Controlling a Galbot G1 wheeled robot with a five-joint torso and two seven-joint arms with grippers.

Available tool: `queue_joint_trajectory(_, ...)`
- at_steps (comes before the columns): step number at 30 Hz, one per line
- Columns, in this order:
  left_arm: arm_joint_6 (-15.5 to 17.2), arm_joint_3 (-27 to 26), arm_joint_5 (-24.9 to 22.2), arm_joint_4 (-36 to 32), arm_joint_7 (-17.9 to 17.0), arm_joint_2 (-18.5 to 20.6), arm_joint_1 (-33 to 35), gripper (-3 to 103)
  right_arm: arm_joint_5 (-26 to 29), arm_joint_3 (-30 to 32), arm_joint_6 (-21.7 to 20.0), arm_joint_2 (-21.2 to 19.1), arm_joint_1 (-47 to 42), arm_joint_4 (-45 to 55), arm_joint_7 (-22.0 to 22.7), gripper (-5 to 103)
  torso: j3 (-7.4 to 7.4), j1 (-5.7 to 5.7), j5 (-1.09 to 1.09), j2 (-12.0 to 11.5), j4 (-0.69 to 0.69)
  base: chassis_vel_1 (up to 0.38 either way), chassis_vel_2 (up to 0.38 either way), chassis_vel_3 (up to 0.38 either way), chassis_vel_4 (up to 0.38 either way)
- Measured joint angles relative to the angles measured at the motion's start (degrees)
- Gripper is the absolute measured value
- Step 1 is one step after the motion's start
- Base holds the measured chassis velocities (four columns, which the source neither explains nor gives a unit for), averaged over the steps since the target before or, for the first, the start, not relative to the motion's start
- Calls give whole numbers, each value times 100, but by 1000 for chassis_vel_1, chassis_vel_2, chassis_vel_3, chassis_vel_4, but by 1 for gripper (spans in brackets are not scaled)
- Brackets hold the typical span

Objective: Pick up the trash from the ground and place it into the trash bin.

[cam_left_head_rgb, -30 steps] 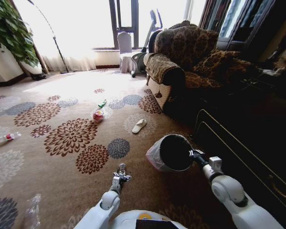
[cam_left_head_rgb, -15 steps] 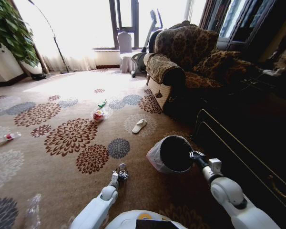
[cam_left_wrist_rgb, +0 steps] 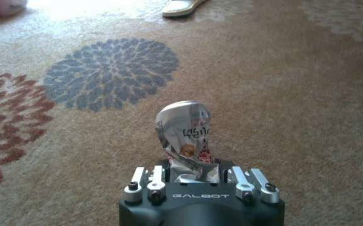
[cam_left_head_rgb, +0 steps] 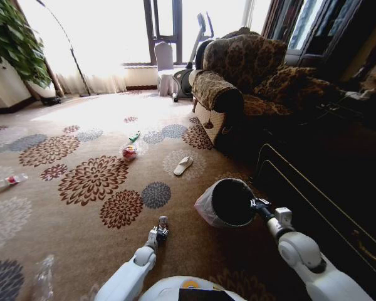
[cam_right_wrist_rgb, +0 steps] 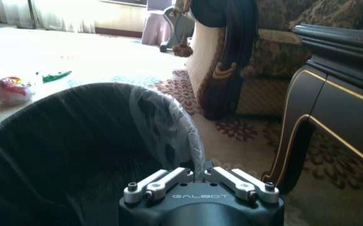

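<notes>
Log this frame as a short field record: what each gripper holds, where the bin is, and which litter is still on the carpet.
left gripper: shut on a crumpled silver foil wrapper, held above the carpet
right gripper: shut on the rim of the black round trash bin with whitish bag liner, bin tilted, mouth facing the robot
litter on floor: red-white round packet; green wrapper; clear plastic bottle; small bottle with red label
other: white slipper on the floral carpet

Counted on the carpet – 1 trash bin, 1 slipper, 1 red-white packet, 1 green wrapper, 2 clear bottles – 1 crumpled foil wrapper off the floor.
</notes>
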Motion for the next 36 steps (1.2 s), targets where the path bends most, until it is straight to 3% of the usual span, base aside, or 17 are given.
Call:
queue_joint_trajectory(5,-89,-152,205,-408,-56,52,160,45,4,-65,0,3,43,-39,6,2,0,0,0,0,2,0,0,0,0)
queue_joint_trajectory(11,-41,-444,421,-2201,308,591,463,45,-138,-240,3,94,119,-163,-86,2,0,0,0,0,1,0,0,0,0)
queue_joint_trajectory(14,516,-214,-107,-3656,313,1356,127,45,-257,-418,9,152,178,-273,-163,2,0,0,3,0,3,0,0,0,0)
queue_joint_trajectory(18,891,113,-558,-4343,212,1761,-466,45,-316,-468,16,184,229,-345,-213,2,0,0,3,0,1,0,0,0,0)
queue_joint_trajectory(20,1409,588,-1292,-4864,108,1970,-1553,45,-340,-500,20,228,271,-383,-231,2,1,0,1,0,-1,0,0,0,0)
queue_joint_trajectory(21,1409,588,-1292,-4864,108,1970,-1553,45,-340,-500,20,228,271,-383,-231,2,1,0,1,0,-1,0,0,0,0)
queue_joint_trajectory(22,1687,888,-1662,-4990,66,1934,-2136,45,-340,-520,20,244,275,-384,-241,2,0,0,3,-1,-1,0,0,0,0)
queue_joint_trajectory(24,1956,1808,-2233,-4982,-64,1708,-3100,45,-336,-550,18,231,281,-380,-251,2,1,0,3,0,-2,0,0,0,0)
queue_joint_trajectory(25,1956,1808,-2233,-4982,-64,1708,-3100,45,-336,-550,18,231,281,-380,-251,2,1,0,3,0,-2,0,0,0,0)
queue_joint_trajectory(28,1926,2742,-2323,-4623,-90,1321,-3689,45,-295,-591,-15,118,322,-360,-248,2,1,0,3,-1,-3,0,0,0,0)
queue_joint_trajectory(32,1939,3111,-2283,-4419,-165,1083,-3691,45,-217,-589,-39,-26,365,-364,-240,2,1,0,1,-1,0,0,0,0,0)
queue_joint_trajectory(36,1975,3175,-2281,-4467,-167,1161,-3483,45,-185,-554,-41,-72,371,-395,-240,2,0,0,0,-1,3,0,0,0,0)
